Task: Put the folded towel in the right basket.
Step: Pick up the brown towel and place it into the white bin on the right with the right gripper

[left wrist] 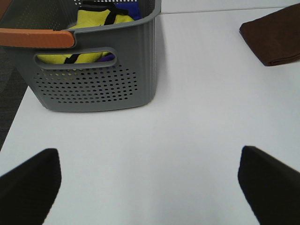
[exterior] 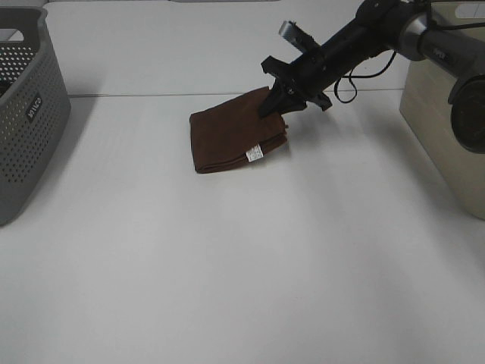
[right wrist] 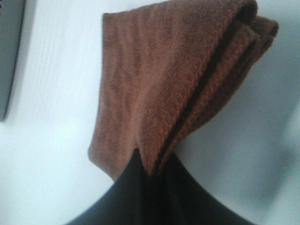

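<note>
A brown folded towel (exterior: 236, 138) with a small white label lies on the white table, its far right corner lifted. My right gripper (exterior: 274, 103) is shut on that corner; the right wrist view shows the towel (right wrist: 183, 79) pinched between the black fingers (right wrist: 126, 197) and hanging away from them. The beige right basket (exterior: 447, 129) stands at the right edge, behind the right arm. My left gripper (left wrist: 150, 183) is open and empty, low over bare table; the towel (left wrist: 276, 40) shows far off in its view.
A grey perforated basket (exterior: 26, 114) stands at the left edge. The left wrist view shows it (left wrist: 93, 84) holding yellow and blue cloth, with an orange handle (left wrist: 35, 37). A black cable loops under the right arm.
</note>
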Available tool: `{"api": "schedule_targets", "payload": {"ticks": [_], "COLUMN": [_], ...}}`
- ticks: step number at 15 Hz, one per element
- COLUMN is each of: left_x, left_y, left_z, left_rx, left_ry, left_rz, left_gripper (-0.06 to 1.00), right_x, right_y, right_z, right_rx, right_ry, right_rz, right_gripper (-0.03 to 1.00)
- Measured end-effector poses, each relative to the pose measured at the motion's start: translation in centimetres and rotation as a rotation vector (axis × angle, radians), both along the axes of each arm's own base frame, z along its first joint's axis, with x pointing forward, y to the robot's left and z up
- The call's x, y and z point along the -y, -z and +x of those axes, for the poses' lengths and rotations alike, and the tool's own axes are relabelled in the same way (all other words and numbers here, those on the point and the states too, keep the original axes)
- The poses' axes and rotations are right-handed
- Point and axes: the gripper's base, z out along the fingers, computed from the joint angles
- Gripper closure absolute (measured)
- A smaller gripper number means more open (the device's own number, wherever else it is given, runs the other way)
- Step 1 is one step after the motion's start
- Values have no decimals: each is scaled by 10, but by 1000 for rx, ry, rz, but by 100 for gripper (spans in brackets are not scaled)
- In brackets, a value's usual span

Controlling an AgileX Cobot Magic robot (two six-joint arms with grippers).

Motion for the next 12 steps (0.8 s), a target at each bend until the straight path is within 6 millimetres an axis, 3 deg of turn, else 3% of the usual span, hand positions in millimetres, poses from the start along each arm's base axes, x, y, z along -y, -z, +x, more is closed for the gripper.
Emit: {"api": "schedule_targets", "payload": {"ticks": [4, 9, 12], "left_x": [0, 0, 0], "left_y": [0, 0, 0], "left_z": [0, 0, 0], "left_rx": [0, 0, 0], "left_ry": [0, 0, 0], "left_rz": [0, 0, 0], "left_gripper": [-3, -3, -3], "right_x": [-1, 6, 31], "right_y": [-51, -132, -204], "right_z": [6, -7, -27], "right_rx": [149, 322, 503], "right_ry": [2, 3, 49], "right_rz": [36, -8, -173], "right_gripper": [92, 92, 92]}}
